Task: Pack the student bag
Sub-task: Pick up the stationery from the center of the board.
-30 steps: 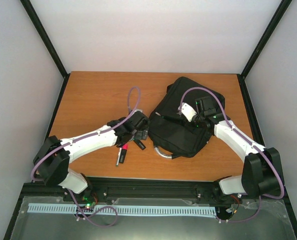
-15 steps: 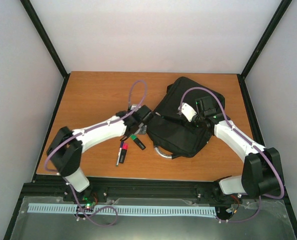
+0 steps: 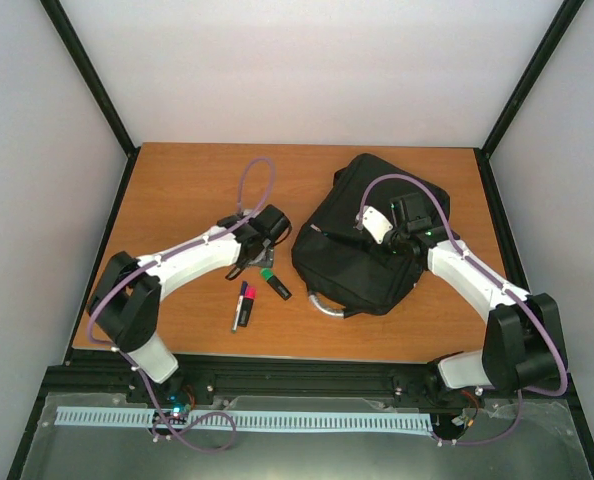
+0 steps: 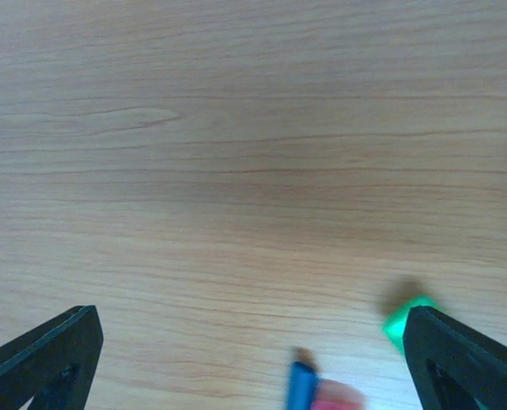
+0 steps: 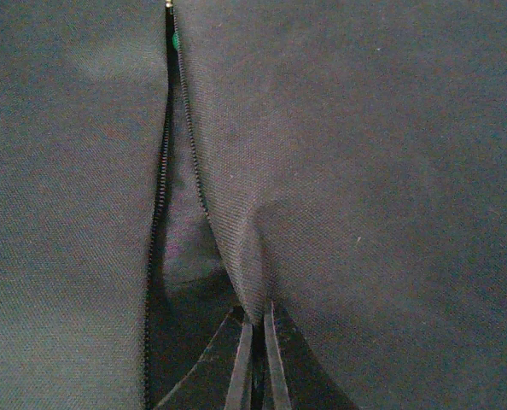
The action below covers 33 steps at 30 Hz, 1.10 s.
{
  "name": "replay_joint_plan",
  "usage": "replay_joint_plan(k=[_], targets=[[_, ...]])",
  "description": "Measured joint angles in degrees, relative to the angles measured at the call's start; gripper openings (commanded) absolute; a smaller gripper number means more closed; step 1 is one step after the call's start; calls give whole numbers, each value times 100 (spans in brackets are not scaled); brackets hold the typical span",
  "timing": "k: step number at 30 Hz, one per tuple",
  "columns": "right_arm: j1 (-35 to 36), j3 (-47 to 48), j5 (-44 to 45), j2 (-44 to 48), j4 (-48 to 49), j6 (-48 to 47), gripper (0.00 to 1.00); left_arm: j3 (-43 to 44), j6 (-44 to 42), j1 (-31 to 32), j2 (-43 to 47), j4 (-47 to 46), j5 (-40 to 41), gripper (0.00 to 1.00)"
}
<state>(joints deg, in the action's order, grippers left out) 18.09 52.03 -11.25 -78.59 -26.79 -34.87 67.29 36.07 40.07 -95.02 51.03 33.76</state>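
The student bag (image 3: 362, 255), a large black backpack, lies on the right half of the wooden table. My right gripper (image 3: 361, 230) rests on top of it, shut on a pinched fold of bag fabric (image 5: 236, 256) beside the open zipper (image 5: 160, 196); in the right wrist view its fingertips (image 5: 255, 329) press together on that fold. My left gripper (image 3: 253, 264) hangs wide open and holds nothing, just left of the bag, above the markers. In the left wrist view the left gripper (image 4: 249, 342) shows bare wood between its fingers.
A green-capped marker (image 3: 274, 283) (image 4: 407, 318) and a pink-and-black marker (image 3: 243, 305) lie on the table left of the bag. A blue and pink tip (image 4: 303, 389) shows blurred at the bottom of the left wrist view. The bag's grey loop handle (image 3: 322, 305) points toward the near edge.
The left gripper went a little to the left, away from the bag's left edge. The markers now lie uncovered. The right gripper has kept its hold on the fabric.
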Motion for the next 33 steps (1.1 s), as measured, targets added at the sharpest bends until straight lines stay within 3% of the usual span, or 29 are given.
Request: replay_joint_plan(k=[6,13,20,33], targets=[[0,0,-15,-22,0,0,3,-278,553,0,450,-804,-1438,83],[-2,11,-20,-37,-11,0,3,-295,1381,13,33,-1088,-2566,72],[-4,35,-33,-76,-33,0,3,-319,2100,17,-44,-1165,-2973,58],[-4,46,-37,-94,-46,2,3,-214,3276,22,-417,-833,-3042,58]])
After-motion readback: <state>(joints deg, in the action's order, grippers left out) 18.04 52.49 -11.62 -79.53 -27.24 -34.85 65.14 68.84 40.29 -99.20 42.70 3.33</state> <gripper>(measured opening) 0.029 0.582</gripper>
